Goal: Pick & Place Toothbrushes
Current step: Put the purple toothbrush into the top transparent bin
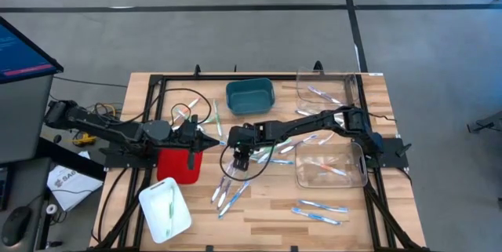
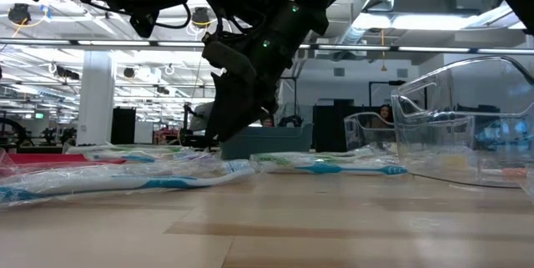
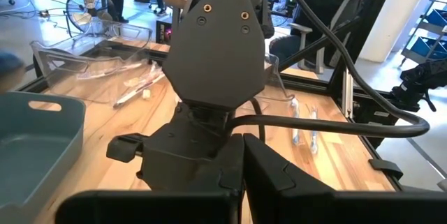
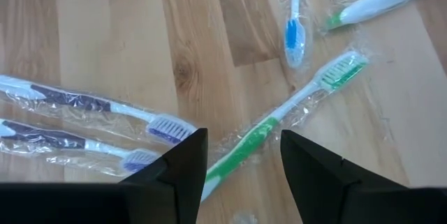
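Note:
Wrapped toothbrushes lie flat and scattered over the wooden table (image 1: 267,220). My right gripper (image 4: 242,135) is open and slants down at the table's middle (image 1: 239,162), low over the wood (image 2: 224,130). Its two fingers stand on either side of the handle of a green toothbrush (image 4: 279,121); I see no touch. Two purple toothbrushes (image 4: 91,105) and a blue toothbrush (image 4: 293,21) lie close by. My left gripper (image 1: 205,140) is shut on nothing and hangs level above the red container (image 1: 179,164); its shut fingers (image 3: 242,175) point toward the right arm's wrist (image 3: 216,42).
A teal bin (image 1: 249,95) stands at the far middle. Clear containers sit at the far right (image 1: 325,87) and the right (image 1: 331,166). A white container (image 1: 165,209) with a green toothbrush is at the near left. More toothbrushes lie near right (image 1: 318,209). Black cables (image 1: 184,103) loop at the far left.

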Controlling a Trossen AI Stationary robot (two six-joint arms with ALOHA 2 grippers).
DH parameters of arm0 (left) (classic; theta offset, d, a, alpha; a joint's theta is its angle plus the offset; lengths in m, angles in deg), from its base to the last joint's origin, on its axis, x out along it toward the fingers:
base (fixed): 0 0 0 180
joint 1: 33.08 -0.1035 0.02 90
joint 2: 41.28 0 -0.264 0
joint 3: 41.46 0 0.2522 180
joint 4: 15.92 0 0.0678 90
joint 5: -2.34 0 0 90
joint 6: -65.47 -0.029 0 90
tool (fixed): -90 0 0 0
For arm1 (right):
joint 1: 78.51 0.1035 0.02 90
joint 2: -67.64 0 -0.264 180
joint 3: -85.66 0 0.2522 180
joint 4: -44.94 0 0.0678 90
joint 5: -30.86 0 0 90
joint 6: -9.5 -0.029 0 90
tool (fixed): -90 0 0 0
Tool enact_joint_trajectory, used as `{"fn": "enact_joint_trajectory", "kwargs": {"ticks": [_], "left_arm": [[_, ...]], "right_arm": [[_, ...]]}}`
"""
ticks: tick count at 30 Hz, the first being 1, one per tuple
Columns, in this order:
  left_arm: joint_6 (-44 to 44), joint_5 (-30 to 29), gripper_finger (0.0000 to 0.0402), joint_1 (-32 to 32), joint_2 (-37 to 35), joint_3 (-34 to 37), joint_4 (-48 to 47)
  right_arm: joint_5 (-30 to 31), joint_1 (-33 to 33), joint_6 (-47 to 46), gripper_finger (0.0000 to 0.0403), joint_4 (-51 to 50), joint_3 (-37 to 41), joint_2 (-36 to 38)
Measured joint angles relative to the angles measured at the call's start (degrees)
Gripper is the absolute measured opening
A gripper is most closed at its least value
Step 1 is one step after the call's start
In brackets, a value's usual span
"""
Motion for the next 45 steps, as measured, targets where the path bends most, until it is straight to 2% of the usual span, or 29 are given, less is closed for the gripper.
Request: {"fn": "enact_joint_trajectory", "kwargs": {"ticks": [22, 27, 45], "left_arm": [[0.0, 0.0, 0.0001, 0.0, 0.0, 0.9, 0.1], [0.0, -3.1, 0.0001, -0.2, 0.0, 1.0, -0.5], [1.5, -2.8, 0.0001, -0.1, 0.0, 1.0, -0.4]], "right_arm": [[0.0, 1.9, 1.7, 0.0175, -0.1, 0.0, 0.0], [0.0, 3.0, 3.3, 0.0175, 0.0, 0.0, 0.1], [0.0, 3.3, 3.8, 0.0175, 0.1, 0.0, 0.1]]}}
